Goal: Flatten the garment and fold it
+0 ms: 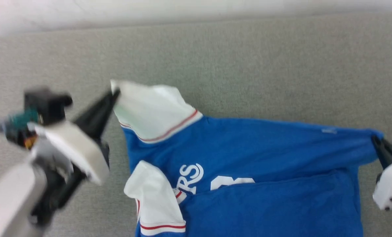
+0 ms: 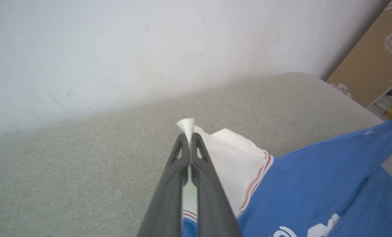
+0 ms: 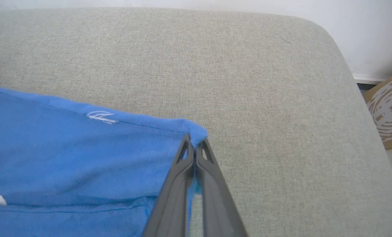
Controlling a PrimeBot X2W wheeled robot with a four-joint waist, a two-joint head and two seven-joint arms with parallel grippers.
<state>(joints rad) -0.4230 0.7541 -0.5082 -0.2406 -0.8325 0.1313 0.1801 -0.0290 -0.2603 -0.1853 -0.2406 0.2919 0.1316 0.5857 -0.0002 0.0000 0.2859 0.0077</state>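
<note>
We pinch jersey T-shirt point(image 1: 248, 144) taut for flattening: L end effector point(image 1: 114, 95) grips white sleeve point(image 1: 150, 108), R end effector point(image 1: 377, 140) blue corner point(image 3: 197, 132).

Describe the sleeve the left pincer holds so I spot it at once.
On the grey cushion is a blue shirt. At its far left corner a white sleeve is pinched by the left pincer; the other white flap lies nearer, untouched.

Grey fabric surface point(image 1: 248, 49); white wall point(image 2: 117, 49); brown cardboard point(image 2: 363, 65).
</note>
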